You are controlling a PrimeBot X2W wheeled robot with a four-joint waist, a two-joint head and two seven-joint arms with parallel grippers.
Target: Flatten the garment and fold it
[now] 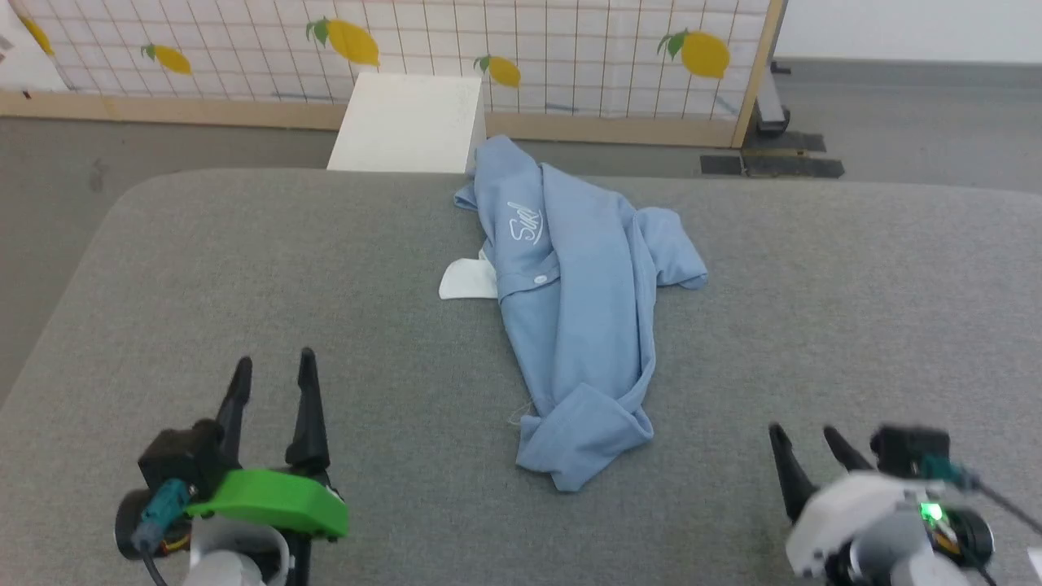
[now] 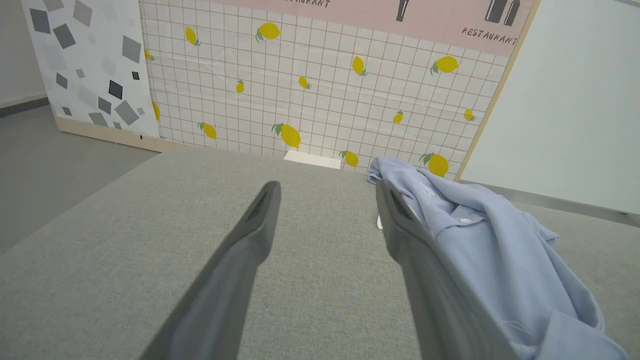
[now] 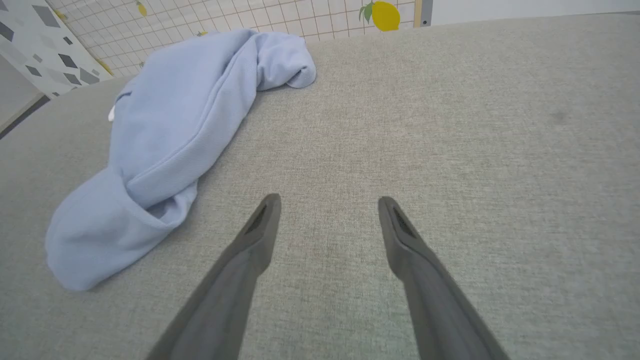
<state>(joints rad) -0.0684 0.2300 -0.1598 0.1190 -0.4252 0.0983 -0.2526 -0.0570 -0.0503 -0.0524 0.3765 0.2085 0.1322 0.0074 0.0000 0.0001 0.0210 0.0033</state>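
Garment (image 1: 578, 309) lies crumpled, collar (image 1: 468, 279) mostly hidden; left fingers (image 1: 309, 407) and right fingers (image 1: 788, 472) spread, empty.

Left gripper (image 1: 274, 360), as I see it: two long dark left fingers (image 2: 250, 240) tapering to blunt tips, with a recessed slot near each tip. Behind them are a bright green cover (image 1: 269, 500), a black block (image 1: 175, 456) and a teal plug (image 1: 159, 498) on a dark cable.

Right gripper (image 1: 802, 431): matching right fingers (image 3: 407, 245). Behind them are a white shell (image 1: 847, 505), a small green light (image 1: 928, 511), a second black block (image 1: 910, 446) and a second teal plug (image 1: 943, 470).
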